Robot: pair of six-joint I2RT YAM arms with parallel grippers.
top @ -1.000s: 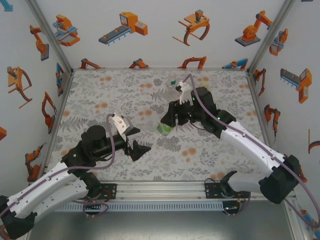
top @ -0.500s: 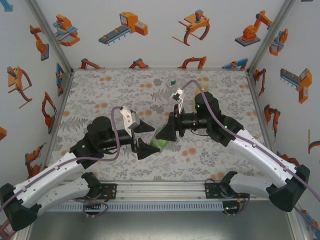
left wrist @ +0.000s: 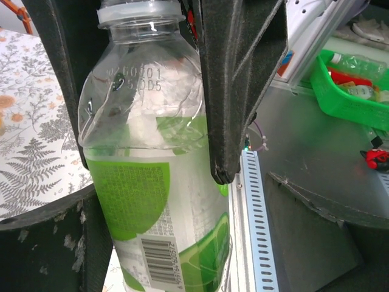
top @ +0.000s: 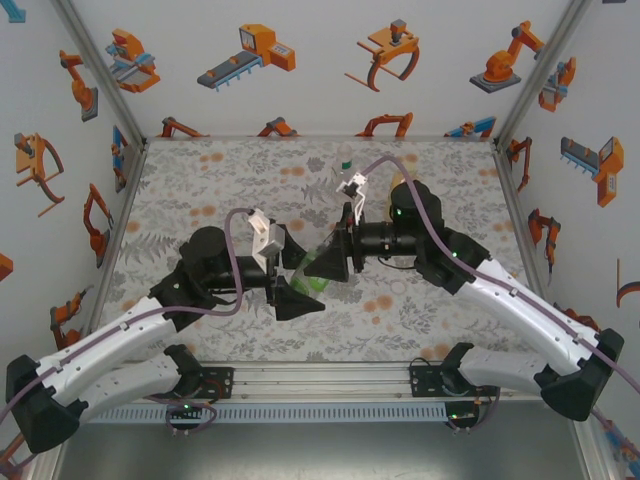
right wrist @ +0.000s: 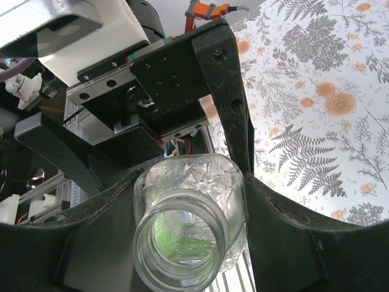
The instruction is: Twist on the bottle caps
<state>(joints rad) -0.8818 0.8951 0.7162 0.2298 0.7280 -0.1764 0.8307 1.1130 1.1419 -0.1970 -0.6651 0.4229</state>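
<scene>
Bottle (top: 318,284): held off the bench (top: 200,180), mid-scene between both arms. Long axis looks to run arm to arm, base leftward, mouth rightward.
Left gripper (left wrist: 182,243): jaws spread, straddling the labelled lower body. One side sits at the wall, the other shows a gap.
Body: thin clear plastic with a dented shoulder and a glossy green label with barcode. Likely to flex under a squeeze.
Mouth: open, with a bare rim and a collar ring beneath.
Right gripper (right wrist: 185,207): jaws pinching the shoulder just below the neck. Faces are matte black and rough.
Judgement: left arm is nearer the base, so it suits the body. The neck must stay reachable for capping.
</scene>
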